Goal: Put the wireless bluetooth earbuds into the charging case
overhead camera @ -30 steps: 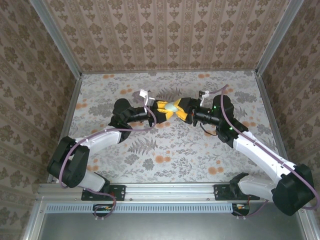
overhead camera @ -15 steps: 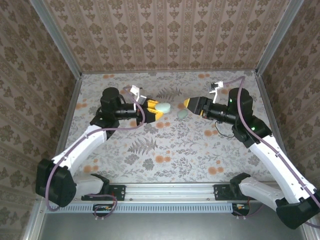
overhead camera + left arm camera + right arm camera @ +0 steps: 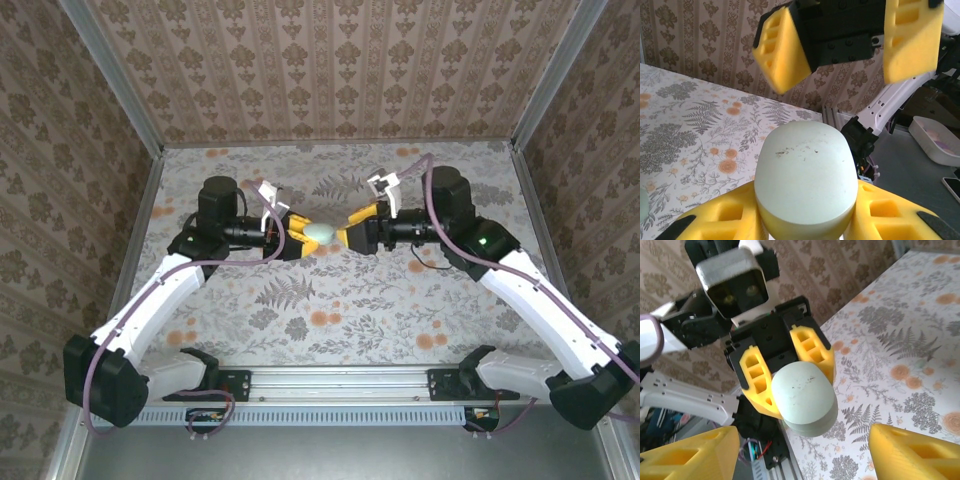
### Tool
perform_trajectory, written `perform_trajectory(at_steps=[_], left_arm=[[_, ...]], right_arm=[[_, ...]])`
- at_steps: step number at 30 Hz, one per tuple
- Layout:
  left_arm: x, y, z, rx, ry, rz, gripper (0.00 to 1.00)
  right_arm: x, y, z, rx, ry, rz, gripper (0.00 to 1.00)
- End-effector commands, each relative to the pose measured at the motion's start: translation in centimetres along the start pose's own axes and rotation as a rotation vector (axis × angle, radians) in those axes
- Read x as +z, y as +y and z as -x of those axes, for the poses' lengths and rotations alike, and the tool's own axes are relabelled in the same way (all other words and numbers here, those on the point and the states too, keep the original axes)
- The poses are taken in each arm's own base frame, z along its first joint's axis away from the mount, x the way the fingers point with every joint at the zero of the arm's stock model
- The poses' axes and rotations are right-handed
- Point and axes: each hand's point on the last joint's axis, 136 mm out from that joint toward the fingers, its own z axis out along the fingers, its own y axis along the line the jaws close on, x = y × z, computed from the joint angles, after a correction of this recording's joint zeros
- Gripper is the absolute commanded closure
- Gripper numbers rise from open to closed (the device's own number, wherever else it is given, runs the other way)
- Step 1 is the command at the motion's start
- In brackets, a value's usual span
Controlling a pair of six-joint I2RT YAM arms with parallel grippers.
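Observation:
The charging case [image 3: 320, 232] is a pale green rounded shell with its lid closed, held above the table. My left gripper [image 3: 303, 236] is shut on it, its yellow foam fingers [image 3: 720, 220] pressing both sides of the case [image 3: 805, 170]. My right gripper [image 3: 352, 230] faces it from the right with its jaws wide open and nothing between them. From the right wrist the case [image 3: 802, 395] sits straight ahead between the left gripper's fingers [image 3: 757, 382], and my right gripper [image 3: 802, 455] stops short of it. The earbuds are out of view.
The table [image 3: 330, 300] has a floral cover, with patterned walls on three sides and an aluminium rail [image 3: 330, 378] along the near edge. A white tray [image 3: 940, 142] lies beyond the table. A small pale green piece [image 3: 642, 209] lies on the table.
The right gripper, which had pulled away to the right, has swung back close to the case and opened wider. The left gripper still holds the case and has shifted slightly left.

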Motion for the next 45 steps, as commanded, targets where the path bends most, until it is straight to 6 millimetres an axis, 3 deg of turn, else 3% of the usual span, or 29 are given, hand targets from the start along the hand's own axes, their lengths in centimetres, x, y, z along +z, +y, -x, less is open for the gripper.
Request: perform_trajectory(at_steps=[1,6,26,41,45], left_arm=[[-0.6,-1.6,1.5,0.058,-0.019,-0.026,0.83],[-0.6,-1.6,1.6,0.055,-0.022,-0.021,0.83],[-0.7,-1.7,2.1,0.057,-0.027,-0.019,0.82],[-0.9,-2.7,2.0,0.059,-0.028,-0.028,0.82],[-0.9,-2.6,1.8,0.055,-0.025,-0.026,0.82]], right_arm=[[1.1,1.2,0.0,-0.083,0.037,0.078,0.28],[2.1,1.1,-0.3,-0.092,0.061,0.092,0.24],[3.1,-0.2,-0.2,-0.1,0.083,0.037,0.23],[2.6,-4.3,2.5,-0.039,-0.013,-0.157,0.3],[2.4,-3.4,3.1,-0.029,-0.042,-0.08,0.3]])
